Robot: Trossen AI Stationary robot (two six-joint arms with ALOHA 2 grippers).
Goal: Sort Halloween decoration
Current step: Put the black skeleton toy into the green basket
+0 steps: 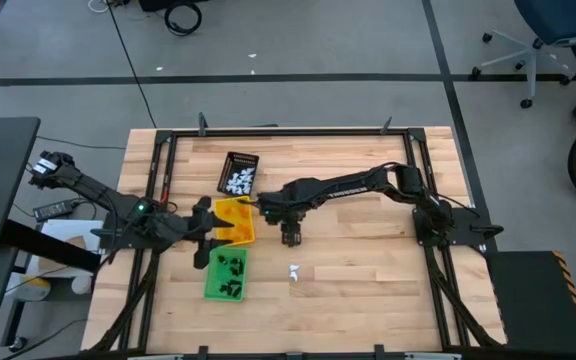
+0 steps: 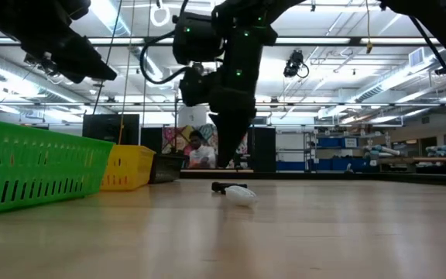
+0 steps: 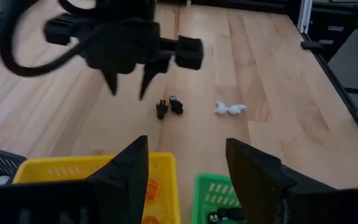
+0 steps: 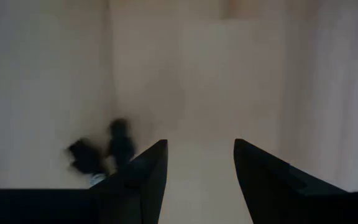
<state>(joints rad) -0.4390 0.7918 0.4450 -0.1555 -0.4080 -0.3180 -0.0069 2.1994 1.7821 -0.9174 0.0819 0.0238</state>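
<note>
Two tiny black trinkets [image 3: 168,107] lie on the bare wood beside a white one [image 3: 229,109]; the white one also shows in the high view [image 1: 294,271] and the low view [image 2: 242,196]. My right gripper [image 3: 127,84] hangs open just above the table, fingers pointing down, a little to the far-left of the black trinkets [image 4: 101,152]. It touches nothing. My left gripper [image 3: 185,168] is open and empty over the near end of the yellow tray [image 1: 235,220] and the far edge of the green tray [image 1: 226,273]. White trinkets fill the black tray [image 1: 240,173]; black ones lie in the green tray.
The three trays stand in a row left of the table's middle: black farthest, yellow in the middle, green nearest. Bare wood stretches from the loose trinkets to the right frame rail [image 1: 423,200]. A person [image 2: 200,151] sits in the room beyond the table's far edge.
</note>
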